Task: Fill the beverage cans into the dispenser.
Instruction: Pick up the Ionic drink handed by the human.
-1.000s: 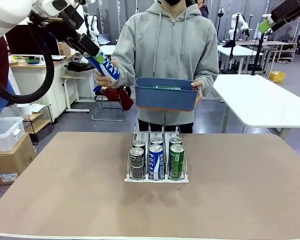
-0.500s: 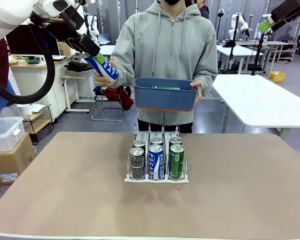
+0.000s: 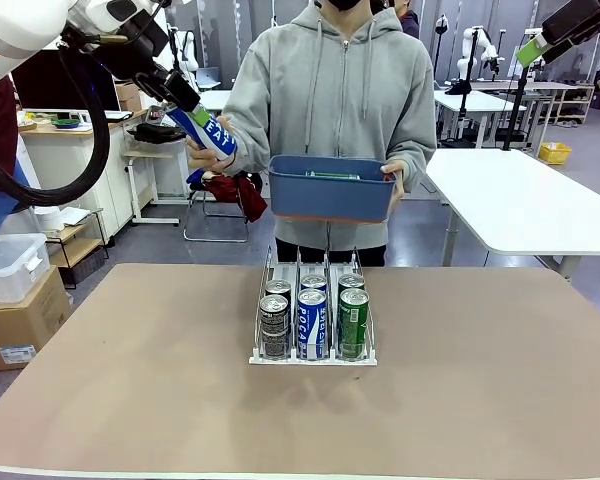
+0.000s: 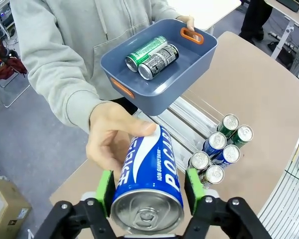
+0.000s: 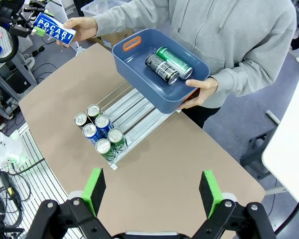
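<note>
**A:** What has your left gripper got?

**B:** My left gripper (image 4: 149, 193) has its green pads pressed to both sides of a blue can (image 4: 149, 167), so I count it as clamped on. It is raised high, well off to my left of the person. The person's hand (image 4: 114, 142) is wrapped round the can's far end, so we both hold it.

**A:** And the other one?

**B:** My right gripper (image 5: 152, 191) hangs high above the table (image 5: 189, 149), jaws wide apart with nothing between them.

**A:** So which step is this?

**B:** I'd say the handover. The dispenser (image 3: 313, 357) stands mid-table with two cans upright at the near end of each lane: dark grey, blue and green. The person's other hand holds a blue tub (image 4: 159, 102) above its far end, with a green can (image 4: 145, 50) and a dark grey can (image 4: 158, 60) lying inside.

**A:** What does the next move need?

**B:** First the hand should let go. Then I'd carry the can across, stand it upright and set it into the middle lane behind the blue ones, keeping clear of the tub and the thin dividers.
</note>
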`<state>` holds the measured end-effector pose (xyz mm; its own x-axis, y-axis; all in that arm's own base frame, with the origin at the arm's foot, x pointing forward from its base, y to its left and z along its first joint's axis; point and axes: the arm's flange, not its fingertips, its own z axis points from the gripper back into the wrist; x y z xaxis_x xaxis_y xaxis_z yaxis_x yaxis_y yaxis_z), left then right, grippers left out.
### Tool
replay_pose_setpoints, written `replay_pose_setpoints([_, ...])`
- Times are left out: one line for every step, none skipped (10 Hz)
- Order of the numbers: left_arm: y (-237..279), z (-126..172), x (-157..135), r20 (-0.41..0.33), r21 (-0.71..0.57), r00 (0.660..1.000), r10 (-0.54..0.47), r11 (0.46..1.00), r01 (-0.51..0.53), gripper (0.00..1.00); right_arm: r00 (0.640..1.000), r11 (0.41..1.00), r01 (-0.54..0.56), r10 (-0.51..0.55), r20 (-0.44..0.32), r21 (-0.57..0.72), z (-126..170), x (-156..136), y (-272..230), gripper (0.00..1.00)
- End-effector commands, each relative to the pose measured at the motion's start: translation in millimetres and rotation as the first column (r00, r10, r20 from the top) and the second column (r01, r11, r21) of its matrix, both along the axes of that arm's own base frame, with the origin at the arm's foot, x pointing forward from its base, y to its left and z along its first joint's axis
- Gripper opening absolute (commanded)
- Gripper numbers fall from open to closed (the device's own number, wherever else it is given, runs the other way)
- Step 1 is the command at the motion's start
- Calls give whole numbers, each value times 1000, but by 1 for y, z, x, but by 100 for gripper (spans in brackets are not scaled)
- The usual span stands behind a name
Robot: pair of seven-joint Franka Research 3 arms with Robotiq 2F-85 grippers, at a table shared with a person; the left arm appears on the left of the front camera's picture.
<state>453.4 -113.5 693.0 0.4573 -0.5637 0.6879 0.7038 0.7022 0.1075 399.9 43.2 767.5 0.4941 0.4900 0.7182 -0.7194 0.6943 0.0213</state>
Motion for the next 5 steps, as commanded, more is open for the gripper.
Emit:
replay_pose_setpoints([2,-3,0,19,15,1000,-3,1000,3,56,1000,1000,5,-5,6,5,-1,0,0,100])
replay_pose_setpoints([3,-3,-1,17,17,1000,-6,1000,6,22,1000,1000,5,-5,6,5,-1,0,0,100])
replay_pose_setpoints([3,-3,-2,17,23,1000,-10,1000,9,36,1000,1000,5,-5,6,5,-1,0,0,100])
replay_pose_setpoints([3,-2,-4,19,24,1000,-4,1000,3,2,1000,1000,5,-5,6,5,-1,0,0,100])
replay_pose_setpoints([3,-2,-6,21,25,1000,5,1000,-6,17,1000,1000,5,-5,6,5,-1,0,0,100])
